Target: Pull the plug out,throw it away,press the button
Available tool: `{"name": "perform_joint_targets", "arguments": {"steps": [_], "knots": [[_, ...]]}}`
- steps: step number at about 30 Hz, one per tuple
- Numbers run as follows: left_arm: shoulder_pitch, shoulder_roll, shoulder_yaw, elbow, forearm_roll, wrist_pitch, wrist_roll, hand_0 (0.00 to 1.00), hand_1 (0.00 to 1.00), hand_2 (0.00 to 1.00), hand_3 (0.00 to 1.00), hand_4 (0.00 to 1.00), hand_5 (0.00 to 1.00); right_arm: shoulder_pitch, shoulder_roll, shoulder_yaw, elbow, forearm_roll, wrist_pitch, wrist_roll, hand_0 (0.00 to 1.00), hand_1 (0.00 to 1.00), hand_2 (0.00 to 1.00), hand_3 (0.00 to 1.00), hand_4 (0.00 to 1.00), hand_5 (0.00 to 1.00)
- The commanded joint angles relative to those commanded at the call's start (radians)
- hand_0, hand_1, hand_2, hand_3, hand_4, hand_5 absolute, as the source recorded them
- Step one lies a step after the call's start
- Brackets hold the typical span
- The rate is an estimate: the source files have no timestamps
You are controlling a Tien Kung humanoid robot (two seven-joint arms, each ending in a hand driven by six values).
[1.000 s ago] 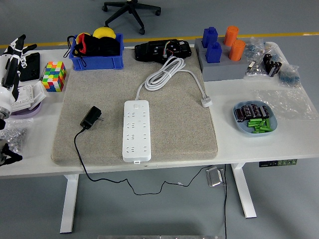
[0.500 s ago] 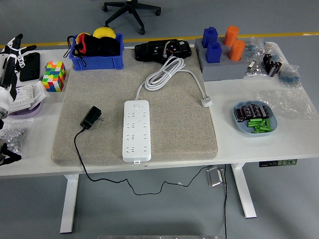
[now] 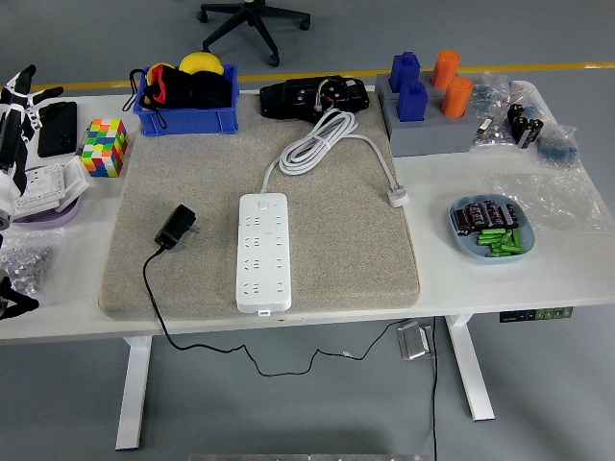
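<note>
A white power strip (image 3: 262,250) lies lengthwise in the middle of the grey mat (image 3: 365,240), its sockets bare and its button (image 3: 263,203) at the far end. Its white cable (image 3: 317,142) is coiled behind it, ending in a white plug (image 3: 397,198) on the mat. A black plug adapter (image 3: 177,227) lies on the mat left of the strip, unplugged, its black cord (image 3: 154,298) trailing over the table's near edge. My left hand (image 3: 17,101) is at the far left edge, fingers spread, holding nothing. The right arm is out of view.
Blue bin (image 3: 186,120) with black and yellow items at back left, a colourful cube (image 3: 104,146) beside it. A black device (image 3: 315,97) sits behind the mat. Grey block with blue and orange pegs (image 3: 428,130) at back right. A blue dish of batteries (image 3: 491,230) on the right.
My left hand has barely moved at the picture's left edge. The strip, the adapter and the cords have not moved.
</note>
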Motion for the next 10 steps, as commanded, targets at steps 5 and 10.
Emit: {"name": "perform_joint_targets", "arguments": {"steps": [5,10], "knots": [[0.000,-0.002,0.008,0.000,0.002,-0.002,0.004,0.774,0.702,0.727,0.966,0.857,0.998,0.000,0.008,0.011,0.000,-0.001,0.000,0.000,0.785,0.746,0.742,0.744,0.794,0.788],[0.003,-0.005,0.007,-0.002,0.003,-0.002,0.006,0.774,0.702,0.727,0.966,0.857,0.998,-0.002,0.013,0.017,0.000,-0.002,0.000,0.000,0.785,0.746,0.742,0.744,0.794,0.788]]}}
